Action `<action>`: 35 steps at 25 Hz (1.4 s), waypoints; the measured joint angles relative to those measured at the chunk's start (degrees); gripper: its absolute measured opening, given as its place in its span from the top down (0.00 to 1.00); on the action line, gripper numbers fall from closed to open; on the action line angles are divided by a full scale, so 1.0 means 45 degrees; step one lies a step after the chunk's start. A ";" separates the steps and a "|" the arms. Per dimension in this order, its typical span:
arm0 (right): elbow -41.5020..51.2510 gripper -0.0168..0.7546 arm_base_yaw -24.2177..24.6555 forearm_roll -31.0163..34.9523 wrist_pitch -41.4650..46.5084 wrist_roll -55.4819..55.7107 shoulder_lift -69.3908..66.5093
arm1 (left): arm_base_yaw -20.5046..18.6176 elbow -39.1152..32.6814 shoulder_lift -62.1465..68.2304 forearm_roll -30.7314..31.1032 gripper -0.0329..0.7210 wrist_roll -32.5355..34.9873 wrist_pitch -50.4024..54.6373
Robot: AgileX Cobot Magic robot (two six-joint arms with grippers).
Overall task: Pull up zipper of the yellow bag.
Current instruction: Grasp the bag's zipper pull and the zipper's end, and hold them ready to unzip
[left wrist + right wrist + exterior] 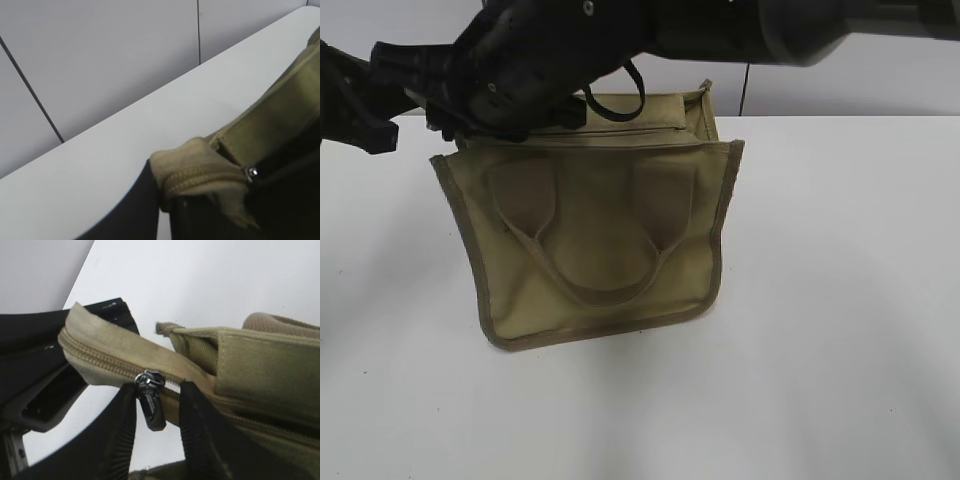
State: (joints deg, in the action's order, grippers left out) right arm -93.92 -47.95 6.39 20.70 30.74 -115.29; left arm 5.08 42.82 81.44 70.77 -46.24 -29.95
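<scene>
The yellow bag (600, 240) stands upright on the white table, its handle side facing the exterior camera. Its zipper (635, 131) runs along the top; it also shows in the right wrist view (105, 362). My left gripper (169, 204) is shut on the bag's top left corner, at the end of the zipper tape (200, 175). The silver slider (148, 381) sits near that end, its dark pull tab (154, 412) hanging down. My right gripper (157, 432) is open, with one finger on each side of the tab. In the exterior view both grippers (480, 100) crowd the bag's top left corner.
The white table (840, 300) stretches around the bag. A grey panelled wall (100, 60) stands just behind the table's far edge. The right arm (800, 25) reaches across the top of the exterior view from the right.
</scene>
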 joint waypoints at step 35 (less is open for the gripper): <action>0.0000 0.99 0.0175 0.0047 0.1927 -0.0960 0.0952 | 0.0063 0.0000 -0.0114 0.0079 0.95 -0.0872 0.1389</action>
State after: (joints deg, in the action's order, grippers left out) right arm -93.92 -47.16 6.60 29.37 26.42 -111.01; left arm 5.36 42.82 80.93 71.13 -50.16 -23.70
